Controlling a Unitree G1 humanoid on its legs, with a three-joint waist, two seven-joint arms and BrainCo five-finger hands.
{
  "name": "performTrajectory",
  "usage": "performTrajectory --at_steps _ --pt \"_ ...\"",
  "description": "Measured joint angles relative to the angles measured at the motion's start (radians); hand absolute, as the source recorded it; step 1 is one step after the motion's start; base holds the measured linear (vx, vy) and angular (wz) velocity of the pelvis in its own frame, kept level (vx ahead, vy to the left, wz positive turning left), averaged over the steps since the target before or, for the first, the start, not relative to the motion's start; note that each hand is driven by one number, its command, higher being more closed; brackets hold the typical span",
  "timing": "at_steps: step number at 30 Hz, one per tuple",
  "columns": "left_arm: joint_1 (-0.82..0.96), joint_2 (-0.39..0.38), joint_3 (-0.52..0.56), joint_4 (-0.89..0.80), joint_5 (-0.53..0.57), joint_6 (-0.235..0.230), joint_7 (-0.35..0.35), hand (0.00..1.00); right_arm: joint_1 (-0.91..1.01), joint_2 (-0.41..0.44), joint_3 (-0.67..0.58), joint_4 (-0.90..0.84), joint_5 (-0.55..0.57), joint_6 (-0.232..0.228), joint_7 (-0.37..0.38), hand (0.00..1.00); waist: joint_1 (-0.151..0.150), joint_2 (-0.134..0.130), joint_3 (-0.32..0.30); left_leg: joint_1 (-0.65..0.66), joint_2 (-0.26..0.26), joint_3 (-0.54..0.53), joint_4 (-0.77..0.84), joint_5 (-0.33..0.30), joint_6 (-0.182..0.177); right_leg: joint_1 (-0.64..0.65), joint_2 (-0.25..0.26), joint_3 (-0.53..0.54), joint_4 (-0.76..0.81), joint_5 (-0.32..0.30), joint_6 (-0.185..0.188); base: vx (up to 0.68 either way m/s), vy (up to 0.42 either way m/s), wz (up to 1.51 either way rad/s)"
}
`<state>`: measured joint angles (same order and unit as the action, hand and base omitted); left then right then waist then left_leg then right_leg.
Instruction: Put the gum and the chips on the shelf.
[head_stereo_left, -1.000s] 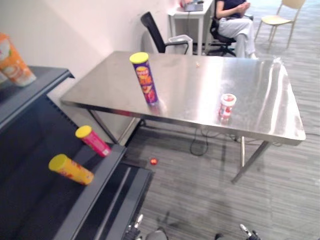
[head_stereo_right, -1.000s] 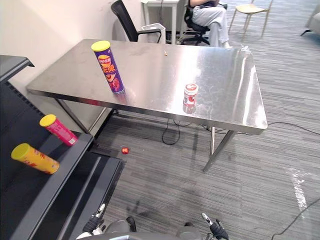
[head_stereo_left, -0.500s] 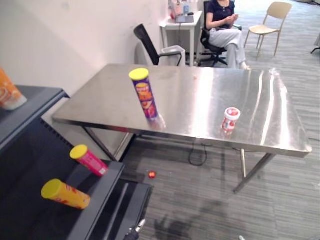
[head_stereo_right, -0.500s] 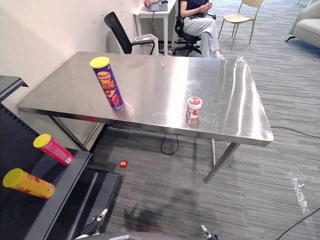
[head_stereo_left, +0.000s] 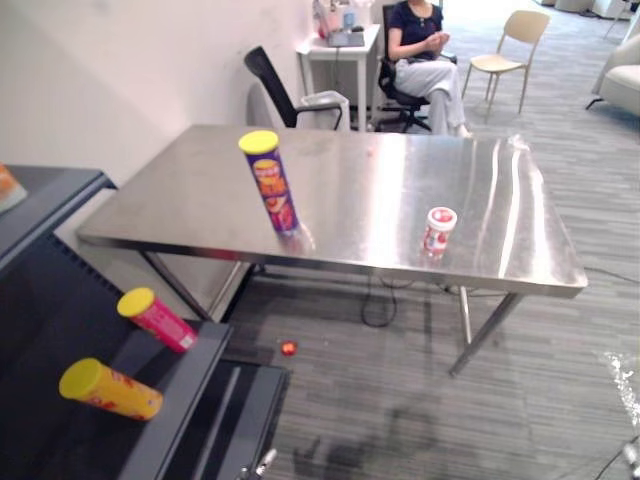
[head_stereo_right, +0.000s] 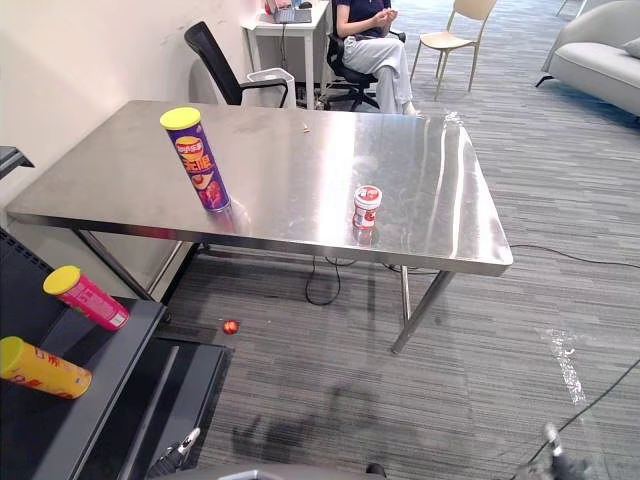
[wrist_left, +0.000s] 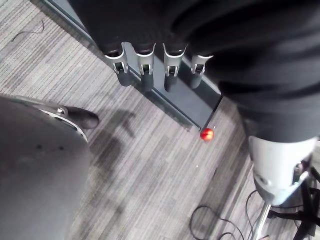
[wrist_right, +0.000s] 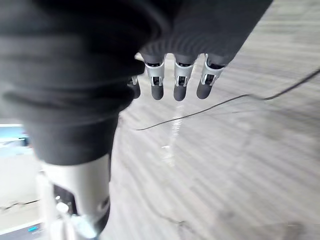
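Grey striped carpet (head_stereo_left: 400, 400) covers an office floor where a long steel table (head_stereo_left: 180, 200) stands in the middle of the scene, with a dark shelf unit (head_stereo_left: 60, 290) at the near left. At the far right sits a pale sofa (head_stereo_right: 600, 45). Beyond the table's far edge a person (head_stereo_left: 425, 60) is seated by a small white desk (head_stereo_left: 340, 50), with a black office chair (head_stereo_left: 275, 85) to the left of them and a beige chair (head_stereo_left: 510, 50) to the right.

The robot's left hand (wrist_left: 145, 62) hangs over the carpet beside the shelf's base, fingers straight and apart, holding nothing. Its right hand (wrist_right: 181, 75) also hangs above the carpet, fingers straight and empty.

A purple chips can (head_stereo_left: 270, 183) with a yellow lid stands upright on the table, left of centre and towards the near edge. On the shelf stand two more tubes with yellow lids, a yellow can (head_stereo_left: 110, 389) nearer and a pink can (head_stereo_left: 157, 319) just beyond it, the two apart from each other. The white and red gum tub (head_stereo_left: 437, 230) stands upright on the table, well to the right of the chips can and near the front edge. A small red ball (head_stereo_left: 289, 348) lies on the carpet under the table's near edge, close to the shelf.
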<state>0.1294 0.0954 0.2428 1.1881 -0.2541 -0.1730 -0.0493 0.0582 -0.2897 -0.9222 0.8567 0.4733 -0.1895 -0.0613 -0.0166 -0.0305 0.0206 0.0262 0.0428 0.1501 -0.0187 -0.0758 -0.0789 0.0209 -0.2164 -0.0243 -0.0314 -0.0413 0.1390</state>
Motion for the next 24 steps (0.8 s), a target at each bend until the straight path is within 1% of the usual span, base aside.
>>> performTrajectory --at_steps 1,2,3,5,6,7,8,10,11,12,13,15,16,18,21,24 --pt "0.007 0.000 0.000 -0.008 0.000 -0.001 0.002 0.00 -0.013 -0.007 -0.001 -0.059 -0.004 -0.018 -0.026 0.00 -0.004 0.000 -0.003 0.000 0.002 0.000 0.001 -0.002 0.001 0.000 0.002 0.002 0.000 0.000 0.000 0.14 -0.046 -0.09" --pt "0.013 0.000 0.000 -0.018 -0.002 -0.002 0.002 0.00 -0.038 -0.015 -0.002 -0.076 -0.005 -0.041 -0.046 0.00 -0.005 -0.001 -0.005 0.001 0.004 0.000 0.001 -0.004 0.002 -0.001 0.006 0.003 -0.001 0.000 0.000 0.08 -0.030 -0.06" --pt "0.014 0.000 0.000 -0.020 -0.002 -0.004 0.002 0.00 -0.050 -0.017 -0.002 -0.080 -0.005 -0.043 -0.055 0.00 -0.005 -0.001 -0.006 0.001 0.006 -0.002 0.000 -0.004 0.002 -0.001 0.007 0.003 -0.001 0.000 0.000 0.09 -0.040 -0.05" --pt "0.019 -0.003 0.000 -0.029 -0.007 -0.005 0.003 0.00 -0.063 0.016 0.033 -0.234 -0.007 -0.032 -0.096 0.00 -0.003 -0.003 -0.007 0.000 0.008 -0.011 0.000 -0.005 0.001 0.000 0.009 0.003 0.000 0.000 0.000 0.07 -0.035 -0.04" --pt "0.026 -0.007 0.000 -0.038 -0.010 -0.005 0.006 0.00 -0.049 0.036 0.093 -0.384 -0.057 -0.035 -0.128 0.00 -0.008 0.001 -0.010 0.000 0.009 -0.017 0.001 -0.006 0.001 -0.001 0.009 0.006 0.002 0.001 0.000 0.05 -0.027 -0.05" --pt "0.027 -0.013 0.000 -0.046 -0.010 -0.005 0.007 0.00 -0.031 0.037 0.144 -0.516 -0.121 -0.041 -0.149 0.00 -0.007 0.005 -0.012 0.002 0.010 -0.018 0.003 -0.009 0.002 -0.003 0.010 0.008 0.008 0.001 0.000 0.04 -0.025 -0.05" --pt "0.027 -0.017 -0.001 -0.051 -0.010 -0.007 0.007 0.00 -0.029 0.037 0.159 -0.569 -0.138 -0.047 -0.150 0.00 -0.006 0.006 -0.012 0.002 0.012 -0.019 0.003 -0.010 0.002 -0.005 0.012 0.008 0.013 0.001 0.000 0.00 0.000 0.00" --pt "0.027 -0.019 -0.003 -0.063 -0.012 -0.014 0.006 0.00 -0.042 0.037 0.199 -0.671 -0.212 -0.085 -0.162 0.00 -0.003 0.007 -0.015 0.000 0.019 -0.022 0.003 -0.011 0.001 -0.017 0.019 0.006 0.035 0.001 0.000 0.00 0.000 0.00" --pt "0.030 -0.017 -0.004 -0.074 -0.015 -0.014 0.007 0.00 -0.052 0.038 0.232 -0.701 -0.239 -0.087 -0.163 0.00 -0.003 -0.001 -0.015 -0.003 0.020 -0.023 0.003 -0.011 0.000 -0.020 0.019 0.006 0.036 0.001 0.000 0.00 0.000 0.00" --pt "0.032 -0.017 -0.005 -0.076 -0.017 -0.014 0.007 0.00 -0.052 0.039 0.252 -0.714 -0.239 -0.086 -0.162 0.00 -0.003 -0.006 -0.015 -0.005 0.019 -0.024 0.003 -0.011 0.000 -0.022 0.019 0.005 0.035 0.001 0.000 -0.04 -0.013 -0.02" --pt "0.033 -0.013 -0.006 -0.078 -0.017 -0.016 0.006 0.00 -0.048 0.049 0.304 -0.749 -0.240 -0.086 -0.158 0.00 0.000 -0.013 -0.015 -0.010 0.019 -0.023 0.003 -0.011 0.000 -0.029 0.019 0.006 0.036 0.001 0.000 -0.05 -0.015 -0.06" --pt "0.033 -0.010 -0.014 -0.083 -0.017 -0.016 0.006 0.00 -0.028 0.069 0.380 -0.815 -0.256 -0.085 -0.112 0.00 0.002 -0.015 -0.017 -0.020 0.017 -0.024 0.006 -0.011 0.000 -0.037 0.016 0.005 0.033 0.001 0.001 -0.06 -0.017 -0.02" --pt "0.033 -0.010 -0.015 -0.084 -0.017 -0.016 0.006 0.00 -0.021 0.071 0.394 -0.826 -0.270 -0.084 -0.097 0.00 0.003 -0.015 -0.017 -0.023 0.016 -0.026 0.008 -0.011 0.000 -0.037 0.015 0.004 0.033 0.001 0.001 -0.06 -0.019 0.05" --pt "0.032 -0.010 -0.027 -0.085 -0.020 -0.019 0.007 0.00 -0.010 0.071 0.432 -0.841 -0.275 -0.083 -0.056 0.00 0.017 -0.012 -0.015 -0.028 0.015 -0.030 0.014 -0.011 0.000 -0.037 0.015 0.000 0.031 0.001 0.001 -0.05 -0.019 0.04" --pt "0.031 -0.005 -0.049 -0.086 -0.020 -0.020 0.006 0.00 -0.010 0.070 0.462 -0.842 -0.276 -0.082 -0.013 0.00 0.016 -0.003 -0.010 -0.044 0.015 -0.058 0.023 -0.009 0.001 -0.035 0.015 -0.025 0.030 0.001 0.002 -0.04 -0.026 0.18" --pt "0.032 -0.004 -0.055 -0.092 -0.019 -0.020 0.006 0.00 -0.010 0.062 0.516 -0.840 -0.276 -0.077 0.004 0.00 0.019 -0.002 -0.008 -0.057 0.016 -0.078 0.025 -0.003 0.000 -0.036 0.017 -0.040 0.030 0.000 0.002 -0.03 -0.027 0.19"
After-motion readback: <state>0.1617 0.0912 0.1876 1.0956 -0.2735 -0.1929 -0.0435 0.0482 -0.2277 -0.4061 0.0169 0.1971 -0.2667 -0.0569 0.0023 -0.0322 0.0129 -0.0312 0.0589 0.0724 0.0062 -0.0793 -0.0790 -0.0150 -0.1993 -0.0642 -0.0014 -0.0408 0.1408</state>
